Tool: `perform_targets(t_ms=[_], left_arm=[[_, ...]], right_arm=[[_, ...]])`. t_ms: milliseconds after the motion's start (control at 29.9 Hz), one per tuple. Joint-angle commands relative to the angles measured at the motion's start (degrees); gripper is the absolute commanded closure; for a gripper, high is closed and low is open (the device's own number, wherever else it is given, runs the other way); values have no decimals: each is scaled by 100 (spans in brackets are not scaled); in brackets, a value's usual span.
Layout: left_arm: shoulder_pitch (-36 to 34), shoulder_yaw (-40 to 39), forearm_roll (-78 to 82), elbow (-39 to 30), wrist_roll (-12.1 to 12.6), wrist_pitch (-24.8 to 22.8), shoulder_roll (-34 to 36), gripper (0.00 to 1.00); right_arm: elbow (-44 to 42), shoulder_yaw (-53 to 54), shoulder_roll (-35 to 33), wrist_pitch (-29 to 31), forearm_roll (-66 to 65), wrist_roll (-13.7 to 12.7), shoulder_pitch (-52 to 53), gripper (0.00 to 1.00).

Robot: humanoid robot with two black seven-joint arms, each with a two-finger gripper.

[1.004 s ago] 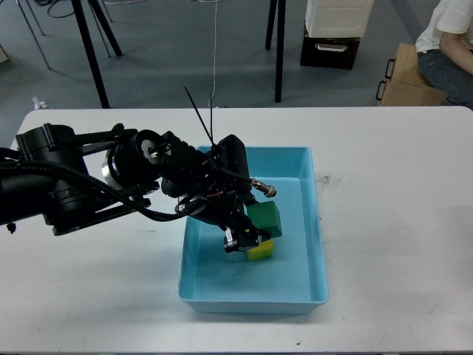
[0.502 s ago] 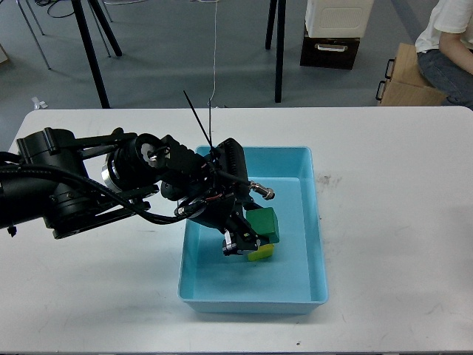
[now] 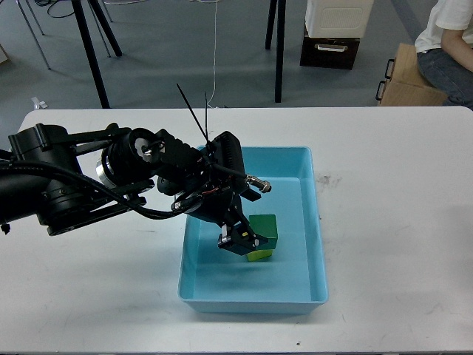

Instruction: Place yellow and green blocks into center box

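A light blue box (image 3: 314, 222) stands at the table's center. Inside it a green block (image 3: 263, 227) rests partly on top of a yellow block (image 3: 259, 256), of which only a low edge shows. My left gripper (image 3: 237, 239) reaches down into the box from the left, just left of both blocks. Its fingertips (image 3: 224, 242) stand apart with nothing between them, so it is open and empty. My right arm is out of view.
The white table (image 3: 392, 222) stretches wide to the right of the box. My bulky left arm (image 3: 66, 185) covers the table's left side. Black stand legs, a cardboard box and a seated person are on the floor beyond the far edge.
My left gripper has drawn slightly up and to the left, away from the yellow block. The green block has settled lower, onto the yellow block.
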Motion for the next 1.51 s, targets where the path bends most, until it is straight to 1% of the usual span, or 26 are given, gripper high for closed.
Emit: perform_targets(t_ms=[0, 100, 167, 268, 368, 435, 502, 602, 703, 870, 970, 1071, 1171, 1238, 1272, 1339, 1406, 1472], left_arm=[[49, -870, -814, -111, -1, 0, 276, 0], [181, -1723, -1649, -41, -1, 0, 382, 0], [470, -2329, -2080, 65, -1, 0, 418, 0], [1251, -3295, -2354, 162, -1, 0, 444, 0], [2103, -4324, -2399, 162, -1, 0, 392, 0], [2631, -4975, -2582, 153, -1, 0, 330, 1], [3097, -5336, -2933, 162, -1, 0, 260, 1], [3704, -5662, -3670, 153, -1, 0, 312, 1], [4266, -5979, -4645, 144, -1, 0, 312, 1], [4909, -6033, -6280, 136, -1, 0, 304, 1], [5252, -5936, -7641, 127, -1, 0, 304, 1], [5533, -5892, -8881, 30, -1, 0, 234, 1], [5718, -5638, -10015, -5, 320, 22, 224, 1], [5823, -5270, -10876, -5, 566, 574, 224, 0], [5850, -5094, -11211, -5, 654, 759, 224, 0], [5946, -4768, -11993, -14, 716, 919, 224, 0], [6052, -4592, -12591, -58, 725, 875, 224, 0], [6140, -4574, -12962, -172, 725, 832, 233, 0]], right_arm=[[102, -38, 0, 6, -3, 0, 78, 1], [164, -55, 9, 15, -3, 0, 305, 1], [164, -117, 44, 76, 6, 0, 464, 1], [155, -248, 106, 85, 32, 0, 841, 1], [172, -459, 202, 181, 382, 0, 1132, 1], [173, -600, 307, 479, 891, 0, 1333, 1], [155, -635, 343, 935, 1400, 0, 1536, 1], [137, -636, 343, 1665, 2253, 0, 1703, 1], [137, -601, 352, 2176, 3070, 0, 1800, 1], [111, -609, 492, 2309, 4284, 0, 1722, 2], [128, -618, 519, 2335, 5118, 0, 1572, 1], [146, -601, 519, 2501, 5813, 0, 1458, 1], [164, -627, 528, 2686, 6315, 0, 1265, 1], [173, -635, 528, 2827, 6491, 0, 1098, 1], [181, -636, 528, 2871, 6535, 0, 1028, 1], [225, -636, 597, 2976, 6641, 0, 826, 1], [260, -636, 694, 3055, 6755, 0, 667, 1], [339, -601, 791, 3152, 6922, -31, 535, 1]])
